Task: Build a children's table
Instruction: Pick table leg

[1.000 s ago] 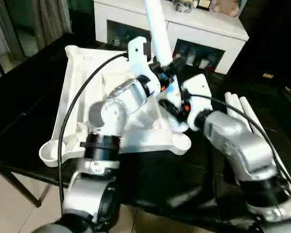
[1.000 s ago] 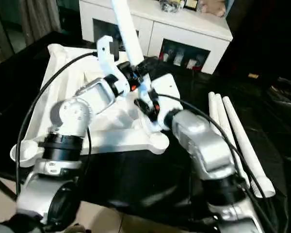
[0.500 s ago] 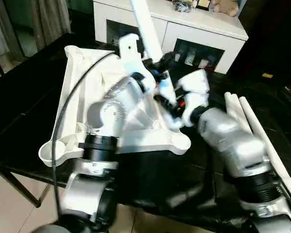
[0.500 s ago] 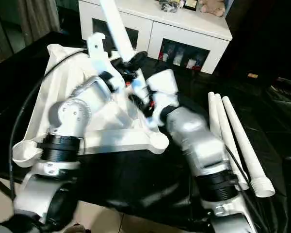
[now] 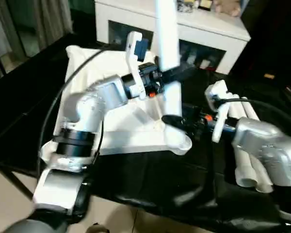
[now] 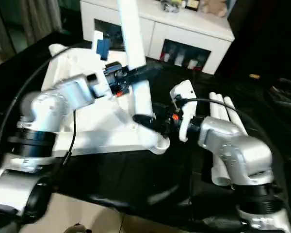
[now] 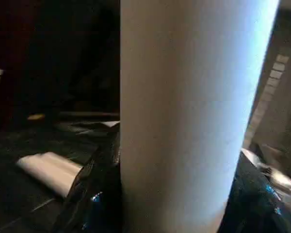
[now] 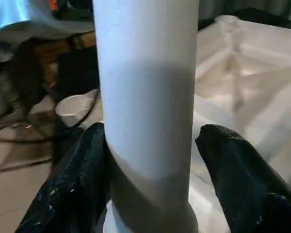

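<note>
On tabletop (image 5: 111,131), upright leg (image 5: 169,58), unmarked

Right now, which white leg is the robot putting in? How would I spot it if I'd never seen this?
Find the big white tabletop lying upside down on the dark table. At its near corner on the robot's right, one white leg stands straight up in the round socket there, with both grippers around it. The other legs lie flat in a bunch further right.
</note>
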{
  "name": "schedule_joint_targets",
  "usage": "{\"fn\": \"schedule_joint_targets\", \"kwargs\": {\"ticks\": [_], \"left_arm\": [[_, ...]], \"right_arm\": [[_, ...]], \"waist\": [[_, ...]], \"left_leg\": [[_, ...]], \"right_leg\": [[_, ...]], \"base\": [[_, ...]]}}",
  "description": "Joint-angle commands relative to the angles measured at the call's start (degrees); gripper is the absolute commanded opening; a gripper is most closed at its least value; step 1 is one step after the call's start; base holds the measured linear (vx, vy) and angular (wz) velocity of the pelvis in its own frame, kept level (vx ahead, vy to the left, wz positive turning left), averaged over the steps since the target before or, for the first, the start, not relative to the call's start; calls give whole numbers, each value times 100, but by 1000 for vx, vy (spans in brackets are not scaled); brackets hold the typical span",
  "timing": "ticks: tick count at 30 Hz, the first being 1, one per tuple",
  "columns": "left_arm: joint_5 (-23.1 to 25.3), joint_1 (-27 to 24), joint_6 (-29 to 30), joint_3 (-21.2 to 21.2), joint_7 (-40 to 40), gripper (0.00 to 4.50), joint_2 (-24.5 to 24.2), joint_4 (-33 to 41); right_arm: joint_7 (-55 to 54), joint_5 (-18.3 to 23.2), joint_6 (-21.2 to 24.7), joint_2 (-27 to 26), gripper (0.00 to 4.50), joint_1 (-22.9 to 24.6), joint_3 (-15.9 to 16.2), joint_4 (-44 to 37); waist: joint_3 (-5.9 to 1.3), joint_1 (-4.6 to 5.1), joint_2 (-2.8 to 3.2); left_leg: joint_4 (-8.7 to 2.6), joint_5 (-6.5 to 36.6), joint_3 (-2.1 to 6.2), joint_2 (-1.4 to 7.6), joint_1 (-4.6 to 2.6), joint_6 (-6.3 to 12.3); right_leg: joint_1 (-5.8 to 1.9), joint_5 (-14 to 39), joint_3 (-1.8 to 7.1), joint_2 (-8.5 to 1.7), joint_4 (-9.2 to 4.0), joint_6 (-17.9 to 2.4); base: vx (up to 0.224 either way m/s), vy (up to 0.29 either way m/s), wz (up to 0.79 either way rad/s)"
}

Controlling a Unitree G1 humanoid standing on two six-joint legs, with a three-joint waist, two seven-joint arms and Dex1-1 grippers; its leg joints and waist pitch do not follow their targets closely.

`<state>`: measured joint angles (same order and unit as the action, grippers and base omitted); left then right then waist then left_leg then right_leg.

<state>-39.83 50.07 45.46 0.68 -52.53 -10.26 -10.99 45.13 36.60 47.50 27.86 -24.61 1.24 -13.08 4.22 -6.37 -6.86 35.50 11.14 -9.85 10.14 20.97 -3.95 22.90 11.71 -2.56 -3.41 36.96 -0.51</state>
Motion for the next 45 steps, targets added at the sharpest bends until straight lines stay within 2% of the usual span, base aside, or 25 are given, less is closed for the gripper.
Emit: {"fn": "schedule_joint_targets", "kwargs": {"ticks": [1,3,6,10,13,14,16,18,19,21,22,23,24,26,30,31,33,39,40,42,45], "left_arm": [[-446,25,226,-147,-580,185,41,336],[-511,37,262,-120,-657,185,52,354],[-510,58,263,-100,-640,185,85,291],[-518,48,258,-127,-757,185,64,214],[-160,87,52,-159,-451,185,121,3],[-79,108,20,-157,-336,220,143,-60],[-65,241,299,-23,103,255,242,-372],[36,281,295,8,353,264,301,-518],[202,266,147,-15,569,276,350,-548],[804,265,-217,-8,1673,296,580,-806],[869,264,-255,-6,1797,300,606,-836],[1161,207,-569,122,2639,302,874,-994],[1158,182,-619,182,2779,302,947,-1002],[1097,65,-617,395,3274,302,1237,-975],[1154,-106,-610,420,3654,302,1474,-856],[1168,-202,-643,484,3892,285,1654,-772],[1176,-261,-772,703,4364,275,1895,-754],[1276,-432,-997,897,5100,225,2181,-590],[1288,-439,-1012,890,5097,225,2180,-578],[1325,-432,-1071,904,5126,195,2163,-561],[1294,-392,-1155,918,5155,191,2112,-581]], "right_arm": [[1,-58,161,215,269,110,-187,104],[102,24,251,266,266,167,-196,43],[173,110,321,286,235,248,-198,-75],[181,251,416,316,203,324,-187,-212],[65,214,339,281,192,295,-166,-174],[34,183,314,269,191,286,-163,-162],[-215,-7,204,152,189,215,-168,-36],[-411,-179,88,78,188,156,-133,74],[-533,-328,0,44,188,127,-65,125],[-985,-736,-204,-138,188,27,105,258],[-1036,-781,-223,-158,188,16,124,272],[-1554,-1197,-448,-375,188,-94,270,448],[-1682,-1279,-482,-434,187,-121,294,497],[-2045,-1643,-741,-612,187,-190,459,661],[-2266,-1860,-861,-811,187,-248,627,760],[-2317,-1978,-909,-902,187,-274,773,800],[-2472,-2120,-933,-1037,187,-315,841,904],[-2853,-2342,-1097,-1302,187,-435,798,1134],[-2848,-2354,-1108,-1311,187,-442,798,1145],[-2823,-2416,-1144,-1333,186,-468,810,1177],[-2803,-2471,-1164,-1344,186,-469,817,1182]], "waist": [[-412,-13,127],[-412,-14,126],[-409,-33,126],[-416,-25,109],[-421,-22,81],[-420,-20,79],[-431,-21,87],[-433,-23,72],[-431,-19,64],[-431,-5,56],[-437,-8,53],[-439,19,64],[-439,19,64],[-456,7,49],[-458,18,47],[-461,36,54],[-459,48,55],[-438,77,64],[-437,80,64],[-441,77,62],[-442,73,58]], "left_leg": [[-428,682,76,295,-96,-142],[-432,710,85,302,-88,-163],[-430,744,81,306,-100,-176],[-431,670,89,297,-75,-189],[-423,592,85,294,-61,-164],[-423,582,85,295,-63,-161],[-409,551,80,294,-64,-177],[-407,541,85,282,-66,-209],[-415,500,93,285,-48,-204],[-412,474,101,300,-47,-225],[-407,451,102,299,-43,-224],[-406,396,105,289,-35,-239],[-406,396,105,289,-35,-239],[-399,255,106,278,-28,-192],[-397,179,101,279,-36,-129],[-398,153,102,289,-29,-86],[-395,233,98,287,-40,-51],[-420,490,107,297,-66,-124],[-419,492,103,290,-67,-128],[-421,416,103,286,-63,-141],[-416,374,99,274,-55,-134]], "right_leg": [[-343,441,288,-479,-426,-1292],[-344,563,282,-485,-440,-1258],[-321,684,285,-483,-455,-1221],[-337,716,280,-479,-454,-1144],[-337,711,279,-482,-459,-1119],[-334,713,279,-482,-463,-1115],[-325,658,277,-482,-442,-1140],[-325,688,271,-478,-450,-1123],[-341,680,271,-486,-454,-1098],[-340,591,273,-489,-452,-1065],[-349,564,273,-493,-450,-1061],[-345,516,276,-483,-465,-1017],[-345,516,276,-483,-465,-1017],[-380,227,279,-480,-423,-1044],[-374,-74,276,-467,-397,-1105],[-382,-226,278,-462,-384,-1154],[-384,-236,280,-466,-399,-1202],[-345,150,281,-464,-428,-1009],[-341,158,282,-459,-433,-996],[-348,37,282,-450,-415,-943],[-352,-44,286,-449,-412,-908]], "base": [[0,0,0],[0,0,0],[0,0,0],[0,0,0],[0,0,0],[0,0,0],[0,0,0],[0,0,0],[0,0,0],[0,0,0],[0,0,0],[0,0,0],[0,0,0],[0,0,0],[0,0,0],[0,0,0],[0,0,0],[0,0,0],[0,0,0],[0,0,0],[0,0,0]]}}
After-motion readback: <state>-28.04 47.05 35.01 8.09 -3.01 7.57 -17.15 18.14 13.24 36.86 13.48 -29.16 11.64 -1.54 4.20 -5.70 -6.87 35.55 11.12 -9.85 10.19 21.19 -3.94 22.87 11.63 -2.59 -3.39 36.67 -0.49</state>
